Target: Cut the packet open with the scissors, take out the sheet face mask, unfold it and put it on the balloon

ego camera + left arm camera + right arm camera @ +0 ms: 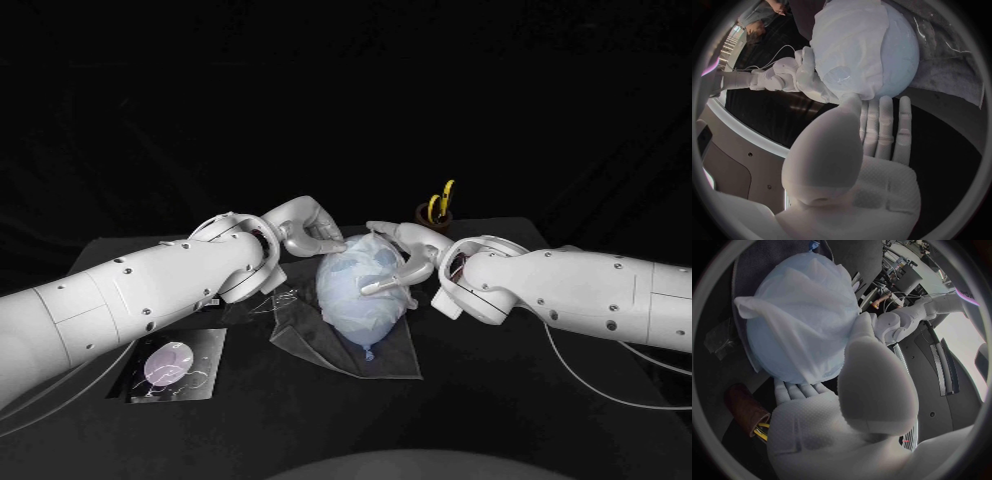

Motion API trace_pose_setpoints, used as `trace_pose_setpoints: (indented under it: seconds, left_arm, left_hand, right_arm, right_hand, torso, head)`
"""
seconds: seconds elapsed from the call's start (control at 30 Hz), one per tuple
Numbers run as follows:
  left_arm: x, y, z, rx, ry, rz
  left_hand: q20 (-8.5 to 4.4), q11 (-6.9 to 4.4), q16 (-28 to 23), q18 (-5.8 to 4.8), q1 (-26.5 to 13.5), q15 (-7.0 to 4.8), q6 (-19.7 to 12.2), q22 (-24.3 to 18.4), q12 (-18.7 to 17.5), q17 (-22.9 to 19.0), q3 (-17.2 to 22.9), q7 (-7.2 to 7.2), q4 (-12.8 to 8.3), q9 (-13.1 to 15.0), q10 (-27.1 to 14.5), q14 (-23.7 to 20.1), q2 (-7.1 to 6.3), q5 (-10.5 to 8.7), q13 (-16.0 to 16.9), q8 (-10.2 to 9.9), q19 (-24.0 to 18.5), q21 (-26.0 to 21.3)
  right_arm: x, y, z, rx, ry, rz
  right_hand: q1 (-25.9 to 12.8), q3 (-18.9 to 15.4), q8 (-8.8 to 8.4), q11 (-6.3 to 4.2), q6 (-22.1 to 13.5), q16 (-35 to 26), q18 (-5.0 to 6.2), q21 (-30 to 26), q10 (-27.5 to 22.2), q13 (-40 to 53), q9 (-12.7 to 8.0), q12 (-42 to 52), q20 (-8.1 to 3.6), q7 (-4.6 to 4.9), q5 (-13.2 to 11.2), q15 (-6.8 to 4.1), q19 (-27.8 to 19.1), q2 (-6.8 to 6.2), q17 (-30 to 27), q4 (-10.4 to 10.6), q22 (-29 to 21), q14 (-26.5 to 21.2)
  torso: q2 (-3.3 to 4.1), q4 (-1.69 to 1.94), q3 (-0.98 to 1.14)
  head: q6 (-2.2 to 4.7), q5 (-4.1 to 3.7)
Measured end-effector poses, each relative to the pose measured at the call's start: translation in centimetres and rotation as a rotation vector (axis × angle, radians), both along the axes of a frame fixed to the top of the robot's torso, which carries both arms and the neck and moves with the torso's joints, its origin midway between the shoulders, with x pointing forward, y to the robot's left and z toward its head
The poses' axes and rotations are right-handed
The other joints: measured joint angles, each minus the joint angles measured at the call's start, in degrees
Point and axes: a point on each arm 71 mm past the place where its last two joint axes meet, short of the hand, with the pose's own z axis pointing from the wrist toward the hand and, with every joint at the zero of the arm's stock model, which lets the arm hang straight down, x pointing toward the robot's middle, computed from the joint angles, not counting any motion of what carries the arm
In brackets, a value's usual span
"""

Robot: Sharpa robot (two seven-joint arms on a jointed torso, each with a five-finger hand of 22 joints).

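Left robot hand [306, 231], right robot hand [401, 256] — released — flank balloon [358, 300] on black table [498, 385].

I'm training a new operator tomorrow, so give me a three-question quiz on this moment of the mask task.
1. True or false: the sheet mask is draped over the balloon.
2. Short answer: which hand is on the side of the balloon nearer the packet?
3. Multiple choice: the scissors are
A) on the packet
B) in the brown holder behind the balloon
C) on top of the balloon

Key: 1 true; 2 the left hand; 3 B.
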Motion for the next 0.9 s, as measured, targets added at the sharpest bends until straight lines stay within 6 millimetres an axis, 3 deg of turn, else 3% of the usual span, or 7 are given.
trace_pose_setpoints:
  seconds: [0.17, 0.37, 0.43, 0.53, 0.9]
  left_arm:
    - [0.01, -0.04, 0.11, 0.000, -0.018, 0.003]
    - [0.05, -0.04, 0.26, -0.010, -0.041, 0.013]
    - [0.07, -0.02, 0.30, -0.014, -0.047, 0.016]
    - [0.10, 0.02, 0.39, -0.024, -0.058, 0.023]
    - [0.24, 0.42, 0.45, -0.059, -0.055, 0.049]
  left_hand:
    - [-1.13, -1.41, 1.4, 0.00, 0.4, -1.44, 2.7, 1.8, 0.4, 0.6, 1.8, -1.06, -0.6, 0.2, 2.6, 2.0, 0.16, -0.16, 0.4, 1.1, 1.5, 2.7]
    - [-2.90, -2.38, 1.7, -0.03, 1.1, -2.34, 3.5, 6.2, 0.4, 0.8, 5.3, -1.22, -1.5, 0.2, 4.7, 4.2, -0.59, -0.47, 0.5, 1.6, 1.0, 8.0]
    - [-3.64, -2.38, 1.7, -0.04, 0.8, -2.49, 3.7, 8.4, 0.3, 0.8, 7.5, -1.24, -2.3, 0.2, 5.4, 4.9, -1.53, -0.63, 0.5, 1.6, 0.0, 10.5]
    - [-3.88, -2.55, 1.7, -0.07, -0.4, -2.73, 3.8, 11.7, 0.2, 0.8, 10.8, -1.34, -3.4, 0.2, 5.8, 5.4, -2.95, -0.49, 0.7, 2.2, -2.0, 14.1]
    - [-3.50, -2.57, 1.5, -0.13, -5.7, -2.57, 3.3, 17.6, 0.1, 1.1, 18.8, -1.31, -7.3, 0.4, 6.0, 5.6, -4.78, -0.49, 2.2, 2.7, -6.2, 20.2]
  right_arm:
    - [-0.01, -0.02, 0.01, 0.001, 0.000, -0.002]
    - [-0.04, -0.04, 0.03, 0.002, -0.001, -0.003]
    - [-0.04, -0.05, 0.04, 0.002, -0.002, -0.004]
    - [-0.05, -0.04, 0.05, 0.003, -0.002, -0.005]
    - [-0.07, -0.07, 0.10, 0.004, -0.004, -0.007]
  right_hand:
    - [0.0, 0.2, 0.00, 0.00, 0.1, 0.0, 0.00, 0.0, 0.0, 0.0, 0.1, 0.0, 0.00, 0.13, -0.2, 0.00, 0.0, 0.01, 0.0, -0.2, 0.0, 0.0]
    - [0.2, 0.2, 0.00, 0.00, 0.4, 0.0, -0.01, 0.0, 0.0, 0.0, 0.1, 0.3, 0.00, 0.03, -0.2, 0.00, 0.0, 0.23, 0.0, -0.2, 0.0, 0.0]
    - [0.2, 0.2, 0.00, 0.00, 0.4, 0.0, -0.01, 0.0, 0.0, 0.0, 0.1, 0.4, 0.00, 0.04, -0.2, 0.00, 0.0, 0.23, 0.0, -0.2, 0.0, 0.0]
    - [0.2, 0.2, 0.00, 0.00, 0.4, 0.0, -0.01, 0.0, 0.0, 0.0, 0.1, 0.4, 0.00, 0.03, -0.2, 0.00, 0.0, 0.23, 0.0, -0.2, 0.0, 0.0]
    - [0.2, 0.2, 0.00, 0.00, 0.4, 0.0, -0.02, 0.0, 0.0, 0.0, 0.1, 0.4, 0.00, 0.03, -0.2, 0.00, 0.0, 0.23, 0.0, -0.2, 0.0, 0.0]
  torso:
    - [0.01, 0.00, 0.00]
    - [0.01, -0.01, -0.02]
    - [0.02, -0.01, -0.02]
    - [0.02, -0.01, -0.02]
    - [0.02, 0.02, -0.03]
  head:
    - [-0.11, -0.07]
    - [-0.16, -0.08]
    - [-0.17, -0.04]
    - [-0.17, -0.04]
    - [-0.09, -0.16]
